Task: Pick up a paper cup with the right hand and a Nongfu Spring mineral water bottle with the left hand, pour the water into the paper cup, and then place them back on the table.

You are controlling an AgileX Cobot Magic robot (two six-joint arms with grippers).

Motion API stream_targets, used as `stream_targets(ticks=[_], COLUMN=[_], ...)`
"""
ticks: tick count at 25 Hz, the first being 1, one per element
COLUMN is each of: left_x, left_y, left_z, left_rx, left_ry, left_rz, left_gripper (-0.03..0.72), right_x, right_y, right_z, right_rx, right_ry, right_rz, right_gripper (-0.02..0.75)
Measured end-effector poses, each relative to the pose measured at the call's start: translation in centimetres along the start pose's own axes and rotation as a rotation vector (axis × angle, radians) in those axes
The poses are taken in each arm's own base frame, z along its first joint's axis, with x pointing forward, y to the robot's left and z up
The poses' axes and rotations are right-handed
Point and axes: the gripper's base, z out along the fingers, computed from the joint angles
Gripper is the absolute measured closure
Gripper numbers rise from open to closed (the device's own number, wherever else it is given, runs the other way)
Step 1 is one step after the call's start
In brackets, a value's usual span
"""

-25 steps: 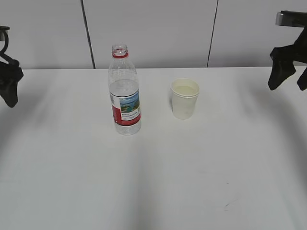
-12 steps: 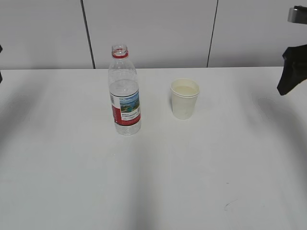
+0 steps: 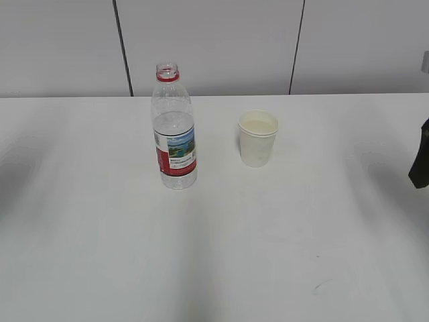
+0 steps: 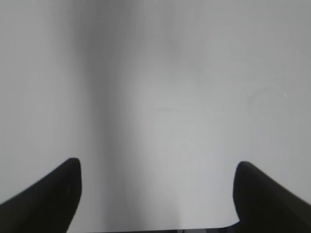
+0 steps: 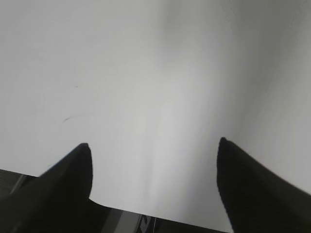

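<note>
The Nongfu Spring mineral water bottle (image 3: 173, 131) stands upright and uncapped on the white table (image 3: 214, 255), left of centre, with water in its lower part. The paper cup (image 3: 258, 137) stands upright to its right and holds liquid. Neither is touched. My left gripper (image 4: 156, 167) is open and empty over bare table; it is out of the exterior view. My right gripper (image 5: 153, 145) is open and empty over bare table near the front edge. Only a dark tip of the right hand (image 3: 420, 161) shows at the exterior view's right edge.
A small dark scuff mark (image 3: 322, 286) lies on the table at the front right; it also shows in the right wrist view (image 5: 68, 119). A grey panelled wall (image 3: 214, 40) stands behind the table. The table's front edge (image 5: 131, 209) shows below the right gripper.
Both arms have drawn away outward. The left arm has left the exterior view; the right arm has moved right and down to the frame's edge. Bottle and cup have not moved.
</note>
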Motion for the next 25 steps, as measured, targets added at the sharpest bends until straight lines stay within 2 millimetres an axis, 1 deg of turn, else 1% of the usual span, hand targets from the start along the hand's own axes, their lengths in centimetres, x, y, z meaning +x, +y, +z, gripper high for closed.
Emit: stream_targets(ticks=[6, 8, 12, 16, 20, 25], left_x=[3.6, 4.7, 6.8, 8.7, 10.4, 13.2], left_y=[-0.1, -0.2, -0.4, -0.7, -1.3, -2.1], left_z=[0.2, 0.5, 1.8, 2.8, 2.8, 3.2], left_rx=[0.003, 0.003, 0.013, 0.032, 0.057, 0.074], left_ry=[0.018, 0.010, -0.002, -0.027, -0.079, -0.138], left_rz=[0.001, 0.001, 0.000, -0.009, 0.001, 0.054], left_gripper=[0.120, 0.120, 0.120, 0.124, 0.124, 0.132], right_x=[3.0, 3.9, 5.5, 6.9, 8.2, 10.0], right_y=[1.1, 1.4, 1.8, 2.1, 2.5, 2.9], right_z=[0.0, 0.1, 0.1, -0.4, -1.1, -1.6], right_rx=[-0.054, -0.071, -0.077, -0.074, -0.070, -0.065], right_ry=[-0.058, -0.061, -0.067, -0.089, -0.122, -0.156], right_rz=[0.003, 0.012, 0.013, 0.007, -0.002, -0.010], right_gripper=[0.153, 0.153, 0.153, 0.153, 0.153, 0.153])
